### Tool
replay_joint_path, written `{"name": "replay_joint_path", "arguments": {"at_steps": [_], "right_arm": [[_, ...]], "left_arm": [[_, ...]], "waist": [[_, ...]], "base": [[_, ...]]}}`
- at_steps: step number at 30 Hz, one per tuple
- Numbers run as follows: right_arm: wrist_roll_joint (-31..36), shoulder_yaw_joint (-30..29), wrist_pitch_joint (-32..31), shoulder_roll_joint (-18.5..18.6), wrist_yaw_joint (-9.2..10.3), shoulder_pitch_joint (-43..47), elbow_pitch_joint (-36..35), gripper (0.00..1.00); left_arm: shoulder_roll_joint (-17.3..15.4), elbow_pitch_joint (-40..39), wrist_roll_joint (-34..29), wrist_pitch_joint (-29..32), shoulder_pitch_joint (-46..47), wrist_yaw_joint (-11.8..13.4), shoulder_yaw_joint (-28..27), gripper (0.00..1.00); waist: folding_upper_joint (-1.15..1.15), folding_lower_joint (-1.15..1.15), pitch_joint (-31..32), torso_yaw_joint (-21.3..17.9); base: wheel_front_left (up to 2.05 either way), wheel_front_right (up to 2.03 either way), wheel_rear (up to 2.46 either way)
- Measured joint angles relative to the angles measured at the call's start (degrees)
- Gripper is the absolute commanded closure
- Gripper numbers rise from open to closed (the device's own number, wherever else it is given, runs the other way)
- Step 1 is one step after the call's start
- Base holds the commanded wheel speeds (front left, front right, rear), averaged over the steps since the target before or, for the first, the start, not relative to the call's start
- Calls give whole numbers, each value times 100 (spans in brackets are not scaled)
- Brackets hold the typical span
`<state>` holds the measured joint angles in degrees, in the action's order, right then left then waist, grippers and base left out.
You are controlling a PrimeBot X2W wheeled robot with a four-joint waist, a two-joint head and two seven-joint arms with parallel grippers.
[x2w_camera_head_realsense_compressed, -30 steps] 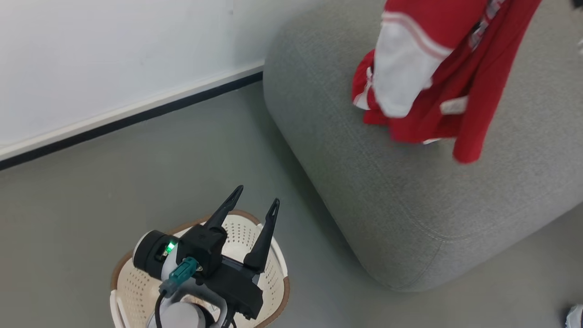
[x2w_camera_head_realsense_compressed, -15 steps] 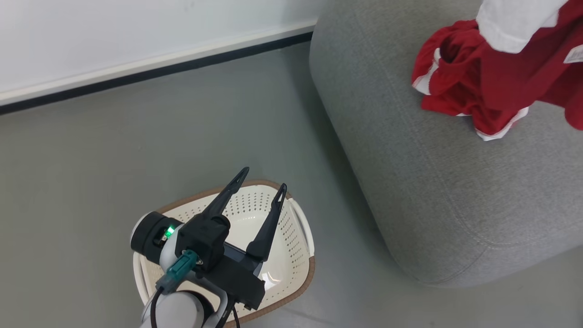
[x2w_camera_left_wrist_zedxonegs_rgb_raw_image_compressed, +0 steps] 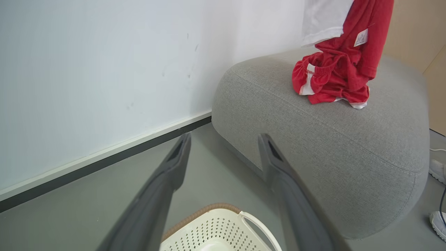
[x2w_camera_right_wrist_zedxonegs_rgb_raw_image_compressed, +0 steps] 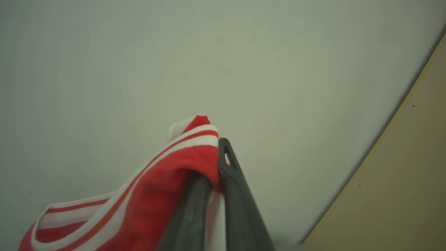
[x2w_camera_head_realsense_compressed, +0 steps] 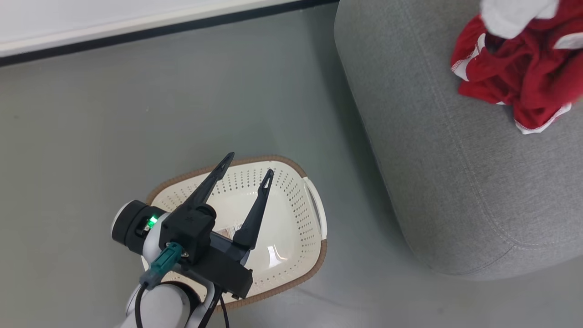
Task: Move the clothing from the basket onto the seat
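Observation:
The cream perforated basket with a brown rim stands on the floor, its bottom bare except for a small label. My left gripper hovers over it, open and holding nothing; its spread fingers frame the basket's rim. To the right is the big grey seat. A heap of red clothing with white trim lies on it. A white piece and a red garment hang down onto that heap from above. My right gripper is shut on a red, white-striped garment.
A white wall with a pale skirting and a black strip runs behind the grey floor. White shoes and a cable lie right of the seat. A beige panel stands behind it.
The head camera has swung, so the whole basket shows and the seat sits further right. The hanging garment has dropped lower onto the heap. My left gripper stays open over the basket.

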<state>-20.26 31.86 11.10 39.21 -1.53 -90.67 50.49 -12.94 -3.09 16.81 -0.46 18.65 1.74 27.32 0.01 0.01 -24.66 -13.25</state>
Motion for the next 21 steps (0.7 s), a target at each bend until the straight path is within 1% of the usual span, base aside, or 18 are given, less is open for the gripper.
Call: {"name": "replay_joint_path", "arguments": {"at_steps": [5,6,11,18,21], "right_arm": [[-115,9,43,-68,-7,543,394,100],[-149,12,60,-147,-8,744,549,100],[-260,2,116,-359,0,1183,895,100],[-455,-10,167,-739,2,1757,1234,100],[-508,-31,210,-814,2,1993,1351,100]], "left_arm": [[-22,-38,-35,88,68,3,11,0],[-25,-64,-36,96,118,3,15,0],[-27,-58,-38,138,148,1,46,0],[-27,-58,-57,188,227,2,62,0],[-9,-58,-77,188,237,1,81,0]], "waist": [[0,0,-186,9],[0,0,-254,9],[0,0,-374,7],[0,0,-455,3],[-1,0,-477,19]], "base": [[0,0,0],[0,0,0],[0,0,0],[0,0,0],[0,0,0]]}}
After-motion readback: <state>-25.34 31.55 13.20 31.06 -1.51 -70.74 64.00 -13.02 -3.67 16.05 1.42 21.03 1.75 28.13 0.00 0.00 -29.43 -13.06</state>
